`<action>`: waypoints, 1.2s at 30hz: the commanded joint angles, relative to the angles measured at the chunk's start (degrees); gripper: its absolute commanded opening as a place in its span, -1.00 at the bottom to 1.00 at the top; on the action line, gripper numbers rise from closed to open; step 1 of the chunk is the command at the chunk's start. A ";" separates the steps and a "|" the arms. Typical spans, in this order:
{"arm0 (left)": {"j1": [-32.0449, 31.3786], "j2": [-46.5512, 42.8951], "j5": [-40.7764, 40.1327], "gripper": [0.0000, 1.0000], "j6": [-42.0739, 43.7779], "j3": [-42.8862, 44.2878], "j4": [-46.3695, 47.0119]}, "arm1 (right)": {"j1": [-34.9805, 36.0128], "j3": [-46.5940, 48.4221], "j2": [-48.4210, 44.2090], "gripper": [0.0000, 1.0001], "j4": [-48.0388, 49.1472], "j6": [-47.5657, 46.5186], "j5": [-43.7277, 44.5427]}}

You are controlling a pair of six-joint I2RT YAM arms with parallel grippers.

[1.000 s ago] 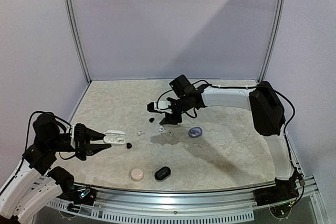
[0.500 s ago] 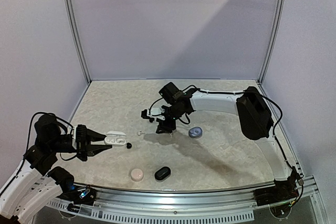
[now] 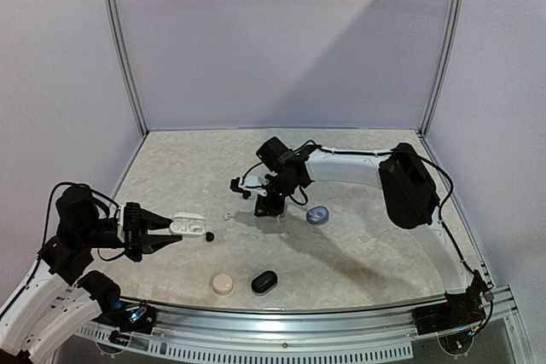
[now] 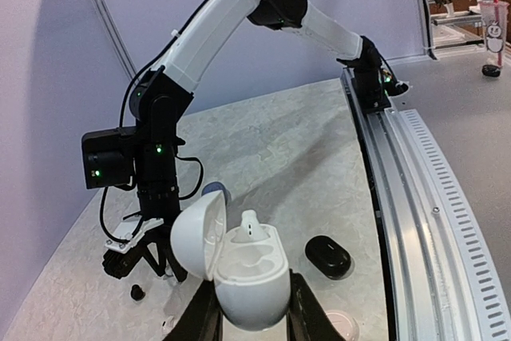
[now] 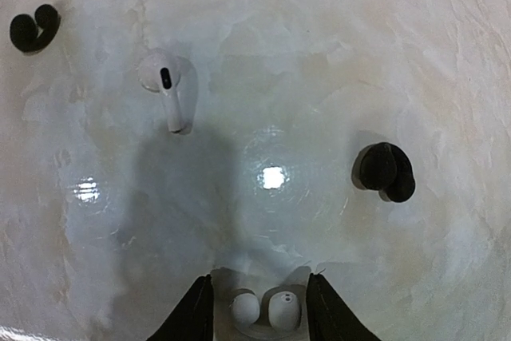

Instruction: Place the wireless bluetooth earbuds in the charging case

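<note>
Left hand (image 4: pixel 249 315): clenched tight on the white charging case (image 4: pixel 251 277), lid swung open, one white earbud (image 4: pixel 250 224) standing in its well.
Right hand (image 5: pixel 257 309): low over the desk (image 5: pixel 359 37), jaws partly apart, one white two-lobed bud between them; gripped or not, cannot tell.
Cut off: that bud runs off the frame's bottom edge.
Loose: white stemmed earbud (image 5: pixel 164 85), black earbud (image 5: pixel 383 171), second black earbud (image 5: pixel 33 28).

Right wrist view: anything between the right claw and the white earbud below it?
Nothing visible. One white two-lobed earbud lies between the right claw's open fingers. The nearest black earbud and the stemmed white earbud lie well clear.
</note>
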 commanded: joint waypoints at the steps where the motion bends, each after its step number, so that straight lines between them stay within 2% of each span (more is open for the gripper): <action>1: 0.62 -0.23 -0.40 -1.00 0.47 -0.92 -0.19 | 0.13 -2.48 0.55 -0.25 -1.95 1.42 0.93; 10: 0.63 -0.40 -0.60 -1.00 0.30 -0.93 -0.01 | 0.11 -3.16 -1.36 -0.53 -0.76 5.46 0.55; 17: 0.64 -0.65 -0.82 -1.00 0.05 -0.84 0.17 | 0.08 -4.88 -6.76 -0.60 3.26 14.52 0.60; 23: 0.59 -0.84 -2.68 -1.00 -3.81 -0.09 2.55 | 0.11 -9.00 -12.84 -0.61 3.56 24.37 3.75; 29: 0.32 -0.66 -1.86 -1.00 -4.82 1.75 1.69 | 0.15 -16.99 -20.56 -0.60 -0.33 37.39 7.38; 32: -0.04 -0.82 -1.94 -1.00 -6.27 2.68 1.93 | 0.14 -24.43 -24.44 -0.59 -2.18 44.16 9.74; 36: -0.21 -1.47 -2.16 -1.00 -8.26 2.45 2.84 | 0.12 -36.97 -30.97 -0.59 1.61 54.65 10.59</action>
